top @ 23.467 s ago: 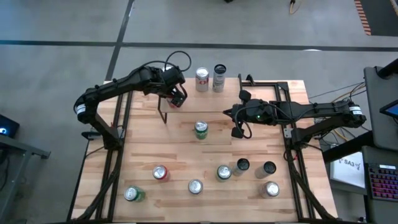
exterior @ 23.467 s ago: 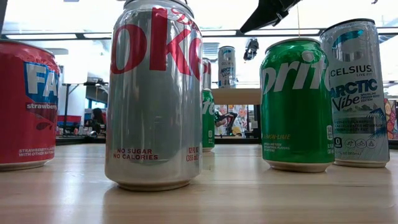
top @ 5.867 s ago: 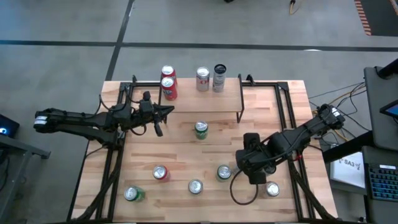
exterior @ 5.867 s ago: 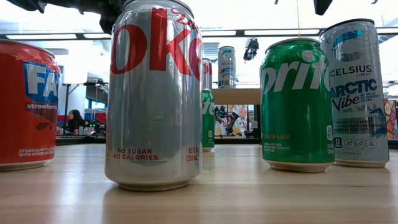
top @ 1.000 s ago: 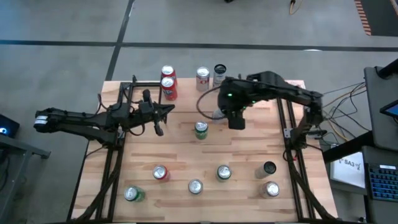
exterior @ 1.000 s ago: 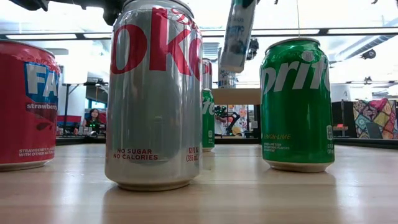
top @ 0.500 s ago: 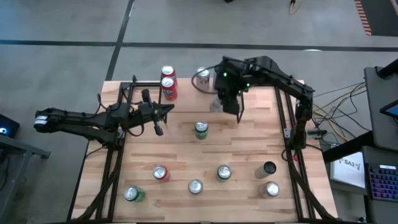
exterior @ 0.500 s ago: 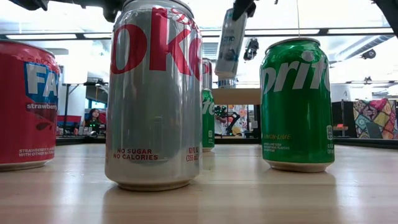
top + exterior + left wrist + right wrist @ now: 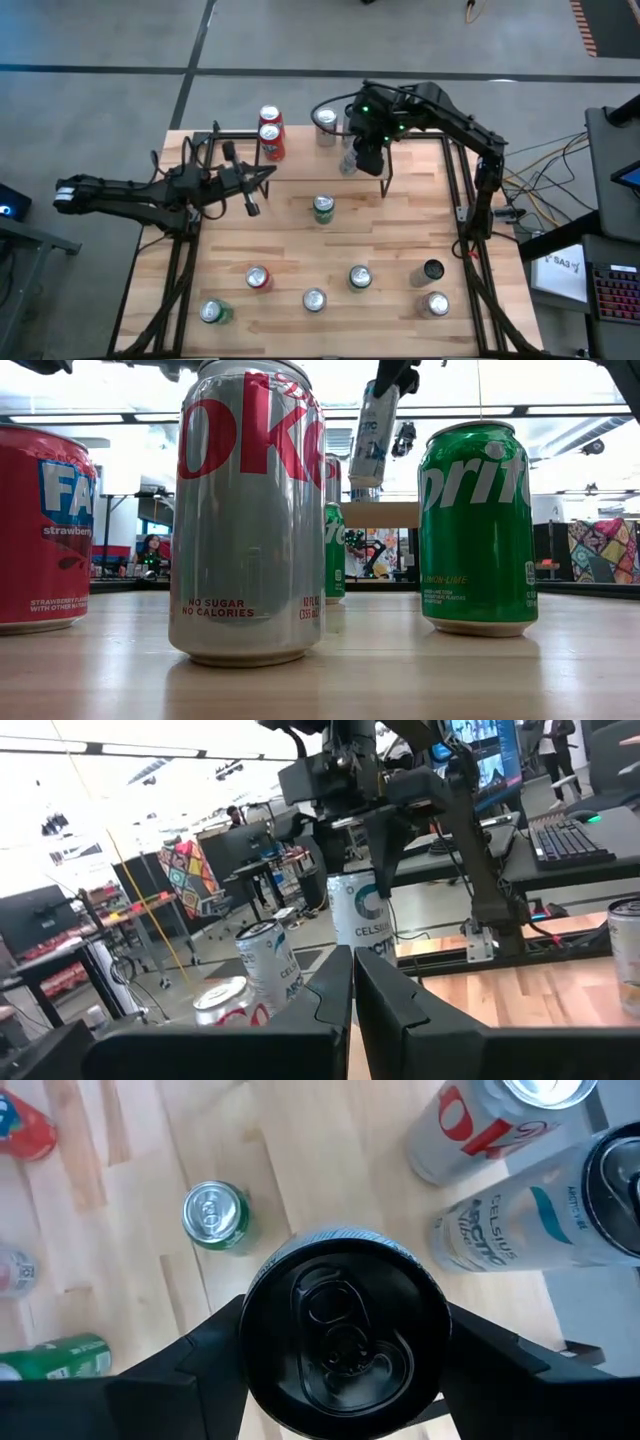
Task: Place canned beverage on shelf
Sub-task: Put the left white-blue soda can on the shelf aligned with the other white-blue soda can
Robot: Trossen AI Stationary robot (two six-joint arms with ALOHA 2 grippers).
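Tall slim pale can [image 9: 374, 432] with blue lettering and a black top, hanging tilted in the air above the shelf [image 9: 310, 160], lifted clear of the board. Top end clamped between the two fingers of the right gripper [image 9: 343, 1342], one finger on each side of the black lid. Same can in the high view a pale shape [image 9: 348, 163] just below the gripper, near the shelf's right end. Shelf a small light-wood board on thin black legs at the far side of the table [image 9: 300, 250].

Already standing on the shelf: two red cans [image 9: 270, 135] at the left end, a silver can with red print [image 9: 325, 125] further right, another pale slim can [image 9: 540, 1220] just beside it.

Right arm [image 9: 440, 110] reaching from the table's right side, folded over the shelf, gripper pointing down. Left arm [image 9: 130, 192] held high at the table's left side, left gripper [image 9: 352, 1010] closed and empty, fingers pressed together, aimed toward the shelf.

Green can [image 9: 323, 208] standing mid-table, well apart from the shelf.
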